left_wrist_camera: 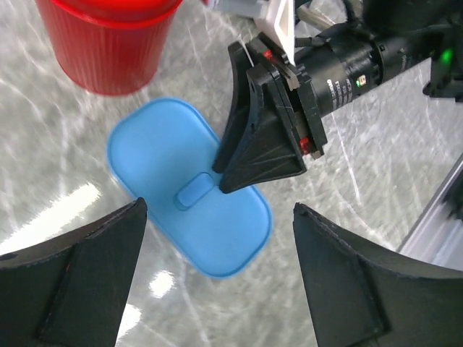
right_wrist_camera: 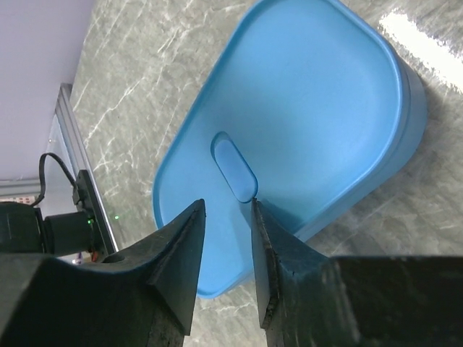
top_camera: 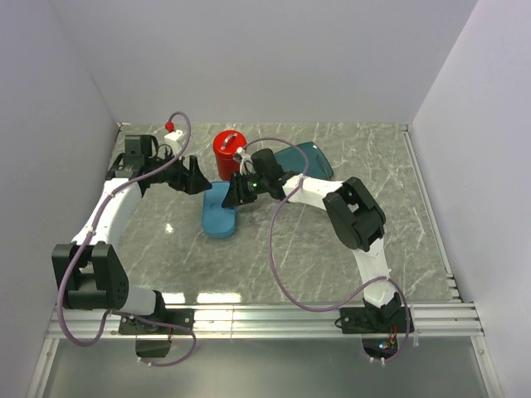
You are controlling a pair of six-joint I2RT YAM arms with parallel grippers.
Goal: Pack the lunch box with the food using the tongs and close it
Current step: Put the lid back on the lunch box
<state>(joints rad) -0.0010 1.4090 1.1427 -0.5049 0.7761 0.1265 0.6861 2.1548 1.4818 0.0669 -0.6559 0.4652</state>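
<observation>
The marbled table (top_camera: 332, 249) bore the lunch box (top_camera: 220, 214) at the centre of the top view. Its lid (left_wrist_camera: 166, 152) was on, so packing and closing looked done or nearly so; no food showed outside. The teal plate (top_camera: 311, 157) and red cup (top_camera: 228, 153) stood behind it. The tongs appeared in no view, so their state couldn't be told. The left gripper (left_wrist_camera: 217, 213) hung spread wide above the lid. The right gripper (right_wrist_camera: 228, 206), narrowly parted and empty, touched down by the oval recess (right_wrist_camera: 234, 166).

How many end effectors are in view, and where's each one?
2. The left end effector hangs open beside the lunch box; the right end effector points down at its lid.
</observation>
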